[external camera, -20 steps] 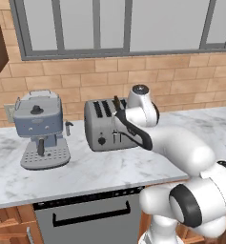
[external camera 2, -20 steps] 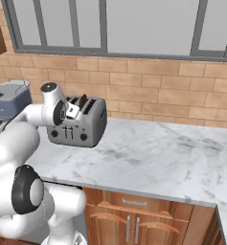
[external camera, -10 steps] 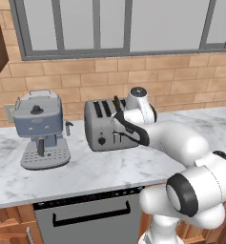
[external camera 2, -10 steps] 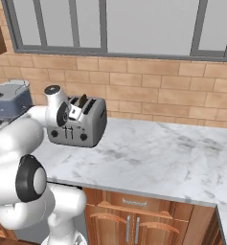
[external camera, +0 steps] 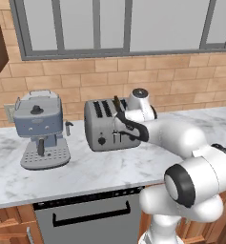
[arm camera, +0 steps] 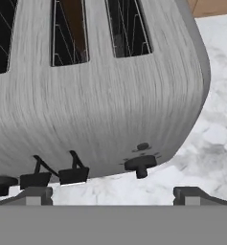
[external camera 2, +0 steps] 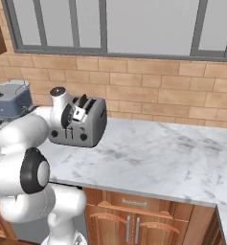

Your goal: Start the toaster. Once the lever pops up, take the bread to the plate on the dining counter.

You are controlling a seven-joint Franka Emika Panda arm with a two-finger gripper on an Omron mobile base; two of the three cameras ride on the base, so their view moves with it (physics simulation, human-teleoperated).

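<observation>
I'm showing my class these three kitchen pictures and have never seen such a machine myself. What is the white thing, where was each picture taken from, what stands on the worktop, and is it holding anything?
The white thing is a robot arm with a two-finger gripper at its end. All pictures are computer-rendered. Two come from cameras behind the arm, one to its left, one to its right. The third comes from a camera on the hand, looking along the fingers.

On the marble worktop stand a grey four-slot toaster and a blue-grey espresso machine. A dark slice of bread sits in one slot.

The gripper is open and holds nothing. It is close to the toaster's front, near the two small levers.
</observation>
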